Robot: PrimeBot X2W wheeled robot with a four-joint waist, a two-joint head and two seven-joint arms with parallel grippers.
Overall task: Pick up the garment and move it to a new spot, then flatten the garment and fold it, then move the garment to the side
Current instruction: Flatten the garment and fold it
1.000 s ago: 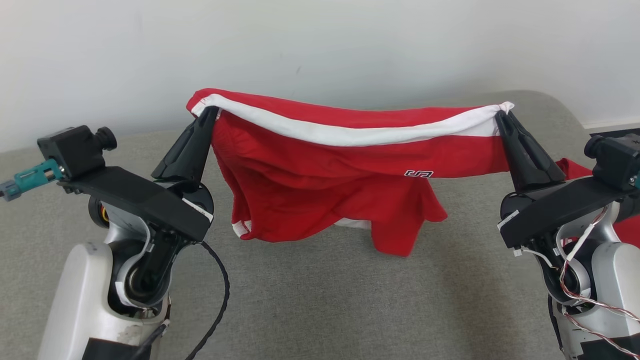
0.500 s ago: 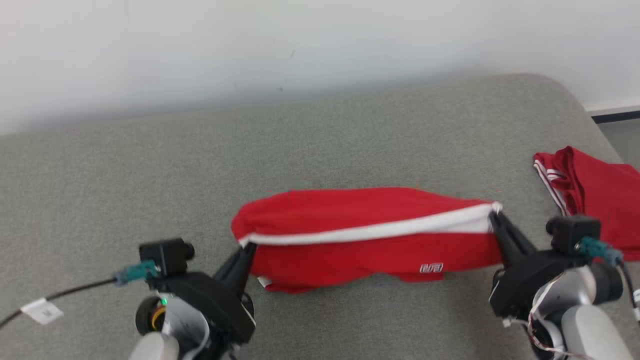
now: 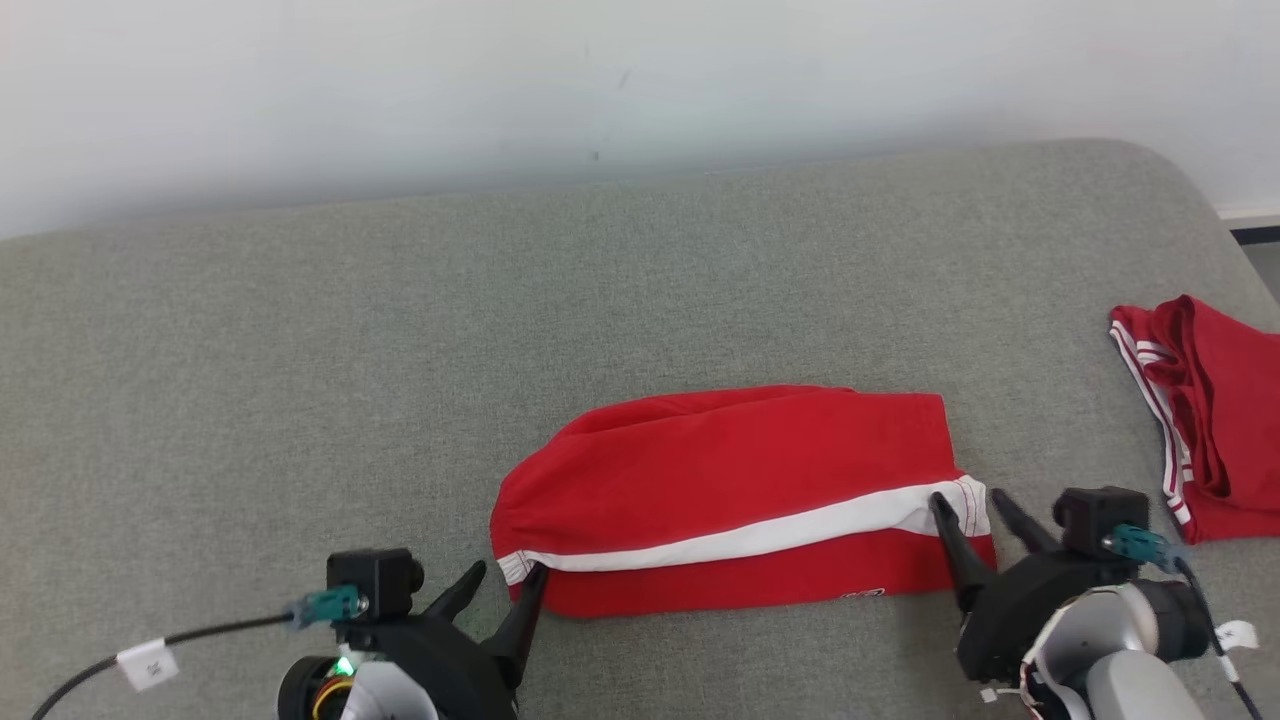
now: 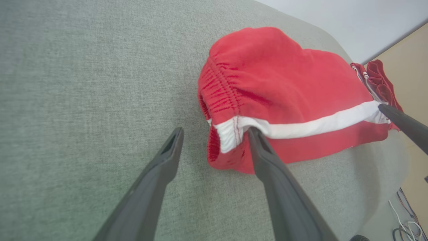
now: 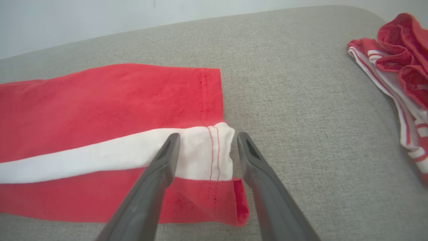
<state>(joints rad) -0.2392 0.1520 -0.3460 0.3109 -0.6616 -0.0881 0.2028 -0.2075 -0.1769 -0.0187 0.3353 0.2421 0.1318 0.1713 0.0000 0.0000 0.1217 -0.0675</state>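
Head view: one grey fabric-covered surface (image 3: 300,380) stands against a plain pale wall (image 3: 400,80). Two red items are counted. The garment (image 3: 740,480) lies flat at centre-front and carries one white stripe. A second, crumpled red cloth (image 3: 1210,420) lies well apart at the right edge. The left gripper (image 3: 508,572) and right gripper (image 3: 967,497) sit at the garment's two ends.

Left wrist view: jaws apart, one finger touching the white waistband end.

Right wrist view: jaws apart, straddling the stripe's hemmed end, not clamped.

Red garment (image 3: 740,495) with white stripe, folded, flat on the grey surface.
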